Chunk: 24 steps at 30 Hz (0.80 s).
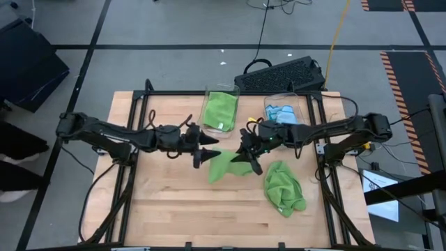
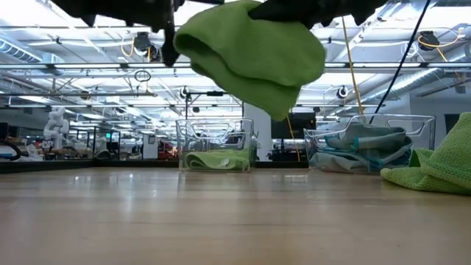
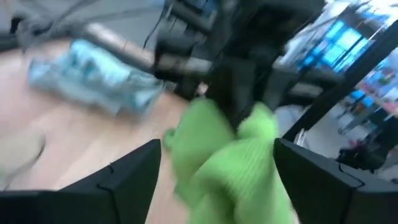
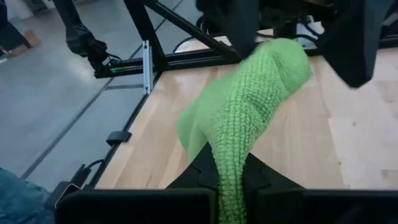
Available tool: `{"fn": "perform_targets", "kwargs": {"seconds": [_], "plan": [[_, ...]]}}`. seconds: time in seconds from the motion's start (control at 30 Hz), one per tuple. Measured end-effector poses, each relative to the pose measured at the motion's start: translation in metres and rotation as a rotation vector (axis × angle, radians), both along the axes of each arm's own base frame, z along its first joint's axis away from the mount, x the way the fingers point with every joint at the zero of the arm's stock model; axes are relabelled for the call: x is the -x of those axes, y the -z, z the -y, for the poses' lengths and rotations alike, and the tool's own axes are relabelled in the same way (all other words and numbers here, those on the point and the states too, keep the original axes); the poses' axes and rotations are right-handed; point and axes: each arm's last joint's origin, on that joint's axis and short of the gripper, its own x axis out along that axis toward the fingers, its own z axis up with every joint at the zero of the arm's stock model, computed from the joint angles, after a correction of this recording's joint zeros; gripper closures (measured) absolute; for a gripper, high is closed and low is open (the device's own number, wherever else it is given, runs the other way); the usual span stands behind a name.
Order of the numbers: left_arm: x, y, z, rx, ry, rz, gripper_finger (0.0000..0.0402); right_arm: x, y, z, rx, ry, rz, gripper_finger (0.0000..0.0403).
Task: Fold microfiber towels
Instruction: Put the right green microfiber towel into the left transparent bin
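- The soft lime-green microfiber towel [image 1: 221, 166] hangs above the wooden surface [image 1: 167, 209], pinched in the right claw [image 1: 245, 155].
- The left claw [image 1: 203, 155], fingers apart, sits just beside the towel, holding nothing.
- Best to catch a free corner before laying it flat.
- The towel's edges are bunched, so its corners are hard to pick out.

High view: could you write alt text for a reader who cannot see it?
Seen from above, the right gripper holds a lime green microfiber towel above the middle of the wooden table, with the open left gripper beside it. A crumpled green towel lies to the right; at the back, two clear plastic bins hold a folded green towel and light blue towels.
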Motion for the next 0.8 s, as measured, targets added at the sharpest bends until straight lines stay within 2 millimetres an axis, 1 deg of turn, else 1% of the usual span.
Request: {"fn": "perform_targets", "kwargs": {"seconds": [0.07, 0.13, 0.2, 0.3, 0.47, 0.63, 0.8], "plan": [[-0.006, 0.002, -0.001, -0.02, 0.004, 0.051, 0.0097, 0.001, -0.001, 0.002, 0.002, 0.005, 0.003, 0.0399], [-0.007, 0.008, -0.002, -0.037, 0.021, 0.049, 0.0106, 0.001, -0.002, 0.003, 0.002, 0.007, 0.007, 0.0397], [-0.016, 0.01, -0.002, -0.038, 0.036, 0.107, 0.0114, 0.001, -0.002, 0.003, 0.002, 0.008, 0.009, 0.0397], [-0.025, 0.015, -0.001, -0.011, 0.102, 0.165, 0.0122, 0.001, -0.002, 0.003, 0.003, 0.007, 0.009, 0.0396], [-0.034, 0.035, 0.004, -0.008, 0.154, 0.092, 0.014, 0.001, -0.002, 0.003, -0.001, 0.009, 0.008, 0.0395], [-0.035, 0.034, 0.005, -0.017, 0.161, 0.101, 0.0176, 0.001, -0.002, 0.003, -0.003, 0.009, 0.008, 0.0394], [-0.033, 0.038, 0.007, 0.007, 0.207, 0.058, 0.021, 0.001, -0.002, 0.003, -0.004, 0.01, 0.009, 0.0396]]}}
